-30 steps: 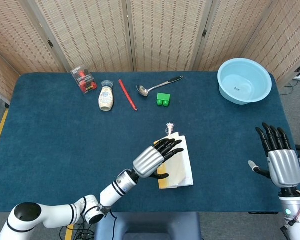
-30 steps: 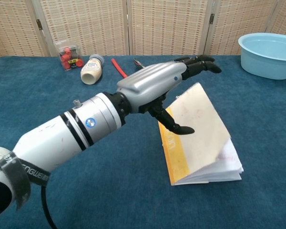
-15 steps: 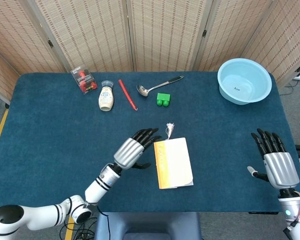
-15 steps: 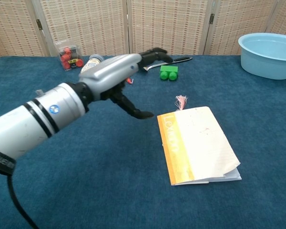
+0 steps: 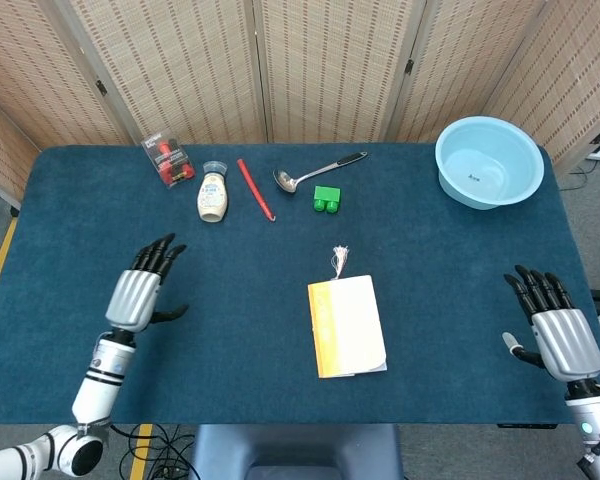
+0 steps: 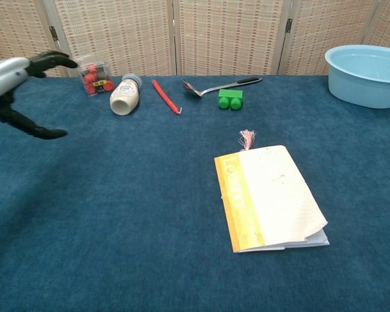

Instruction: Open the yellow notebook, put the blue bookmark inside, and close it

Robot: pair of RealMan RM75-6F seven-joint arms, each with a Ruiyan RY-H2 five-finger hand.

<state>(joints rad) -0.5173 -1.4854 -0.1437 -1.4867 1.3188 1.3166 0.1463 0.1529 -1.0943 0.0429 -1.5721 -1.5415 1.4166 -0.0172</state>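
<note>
Yellow notebook (image 5: 346, 326): closed, flat on the blue table (image 5: 250, 280) near its front edge, long axis front to back, yellow spine to the left. Bookmark tassel (image 5: 339, 260): protrudes from its far end. Left hand (image 5: 140, 290): fingers spread, holding nothing, well left. Right hand (image 5: 555, 325): fingers spread, holding nothing, far right.

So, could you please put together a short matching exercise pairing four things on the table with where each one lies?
Things:
1. yellow notebook
2. basin
3. green block
4. left hand

Places:
A. far right corner of the table
B. closed, near the middle of the front half, a tassel at its far edge
C. open, above the left side, holding nothing
D. just in front of the ladle

Pairs: 1-B, 2-A, 3-D, 4-C
</note>
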